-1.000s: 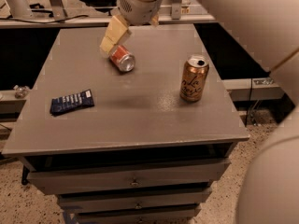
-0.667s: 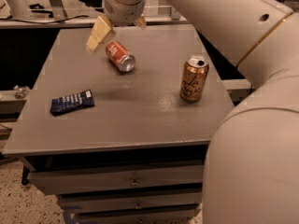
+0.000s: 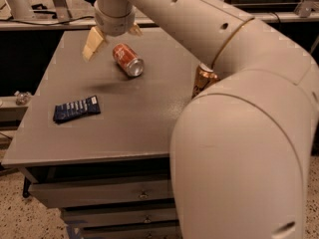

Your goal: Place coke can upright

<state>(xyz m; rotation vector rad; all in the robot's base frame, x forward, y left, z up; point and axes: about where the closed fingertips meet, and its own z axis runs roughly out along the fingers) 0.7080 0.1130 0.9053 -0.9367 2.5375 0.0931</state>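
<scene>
The coke can [image 3: 127, 59], red-orange with white lettering and a silver end, lies on its side at the back middle of the grey table [image 3: 124, 128]. My gripper [image 3: 113, 38] hangs just above and behind the can, slightly to its left. It is open and empty: one tan finger [image 3: 93, 44] shows to the left of the can and the other [image 3: 134, 30] behind it. Neither touches the can. My arm sweeps in from the right and fills the right side of the view.
A gold can [image 3: 203, 79] stands upright right of the coke can, partly hidden by my arm. A dark blue packet [image 3: 76, 108] lies flat at the table's left. Drawers [image 3: 99, 193] sit under the tabletop. A bench runs behind the table.
The gripper has moved left and a little down, from over the coke can to its left rear. The arm now covers much of the right side and part of the gold can.
</scene>
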